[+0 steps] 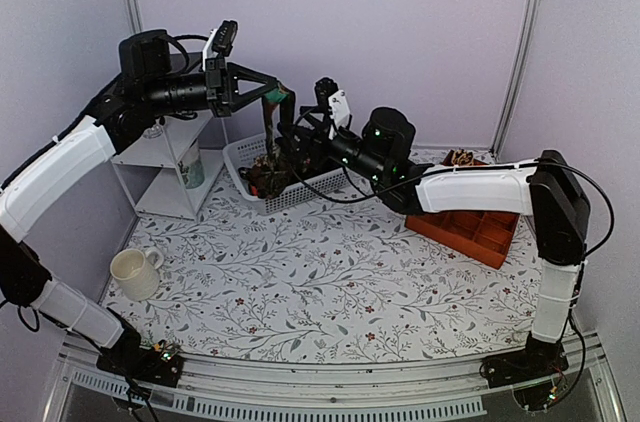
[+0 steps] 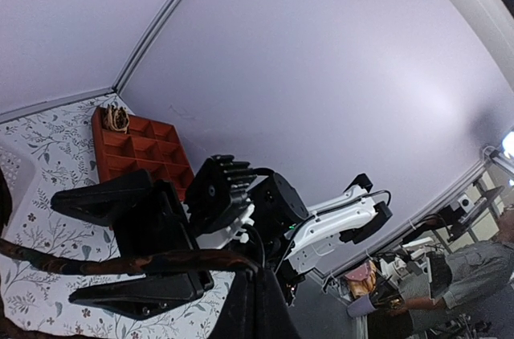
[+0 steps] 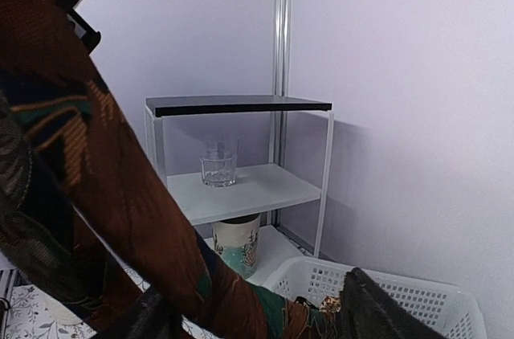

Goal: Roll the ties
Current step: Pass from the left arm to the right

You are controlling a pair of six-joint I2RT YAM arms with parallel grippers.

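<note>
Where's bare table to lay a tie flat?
Widest free patch: table front and centre, between mug and tray, in front of the basket. Crowded at the back: left gripper, right gripper and the hanging tie meet over the basket, shelf beside it.

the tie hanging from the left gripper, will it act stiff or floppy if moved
Probably floppy: the tie hangs limp from the left gripper toward the white basket. Likely light, since one fingertip pinch carries it. Its free length may swing.
</note>
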